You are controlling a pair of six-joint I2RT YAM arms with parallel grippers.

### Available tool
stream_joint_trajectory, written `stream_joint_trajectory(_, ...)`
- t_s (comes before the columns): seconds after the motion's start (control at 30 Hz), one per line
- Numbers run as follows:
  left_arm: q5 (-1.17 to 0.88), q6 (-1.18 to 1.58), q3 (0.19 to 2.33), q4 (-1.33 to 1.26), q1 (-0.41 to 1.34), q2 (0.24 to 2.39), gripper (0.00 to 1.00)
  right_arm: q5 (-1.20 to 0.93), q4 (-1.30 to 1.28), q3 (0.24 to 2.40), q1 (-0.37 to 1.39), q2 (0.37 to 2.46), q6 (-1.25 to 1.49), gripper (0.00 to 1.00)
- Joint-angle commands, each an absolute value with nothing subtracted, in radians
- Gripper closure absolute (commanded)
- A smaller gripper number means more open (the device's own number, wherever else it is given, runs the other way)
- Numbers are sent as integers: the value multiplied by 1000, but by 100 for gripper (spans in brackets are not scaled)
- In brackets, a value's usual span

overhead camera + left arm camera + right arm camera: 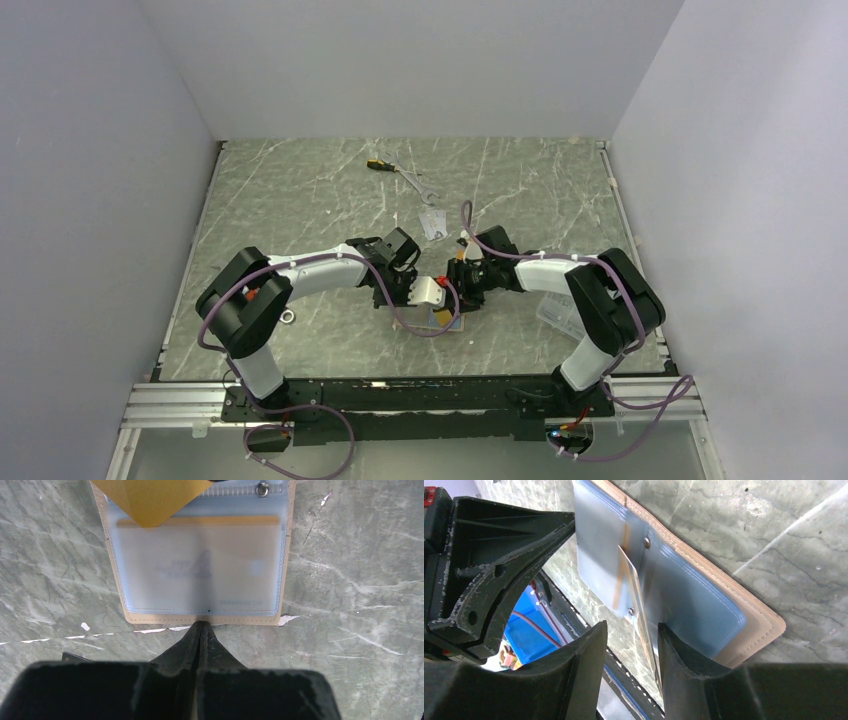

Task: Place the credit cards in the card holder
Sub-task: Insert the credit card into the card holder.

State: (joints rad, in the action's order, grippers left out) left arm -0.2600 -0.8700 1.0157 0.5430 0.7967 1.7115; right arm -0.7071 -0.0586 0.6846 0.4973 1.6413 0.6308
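Observation:
The tan card holder lies open on the table, its clear sleeves up, with a grey card inside one sleeve. It also shows in the top view and the right wrist view. An orange card hangs tilted over its far part. My left gripper is shut, its tips touching the holder's near edge. My right gripper is open. A thin card, seen nearly edge-on, stands between the fingers against the right finger, its far end at a sleeve.
A screwdriver and wrench and pale flat things lie farther back. A clear plastic box sits by the right arm. A metal ring lies near the left arm. A black corner shows beside my left fingers.

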Motion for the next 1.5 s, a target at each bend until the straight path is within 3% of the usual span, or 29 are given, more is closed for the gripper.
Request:
stream_joint_trajectory(0.0, -242, -875, 986, 570, 801, 1729, 97, -660, -159, 725, 498, 1623, 578, 56)
stream_joint_trajectory(0.2, -242, -877, 987, 568, 801, 1727, 97, -649, -212, 760, 497, 1617, 564, 64)
stream_joint_trajectory(0.6, -247, -867, 988, 568, 802, 1728, 98, -725, -159, 746, 498, 1659, 580, 99)
stream_joint_trajectory(0.9, -239, -867, 985, 572, 803, 1732, 98, -797, 53, 667, 501, 1729, 706, 100)
stream_joint_trajectory(1.47, -239, -870, 966, 560, 811, 1720, 100, -789, 198, 588, 503, 1766, 831, 100)
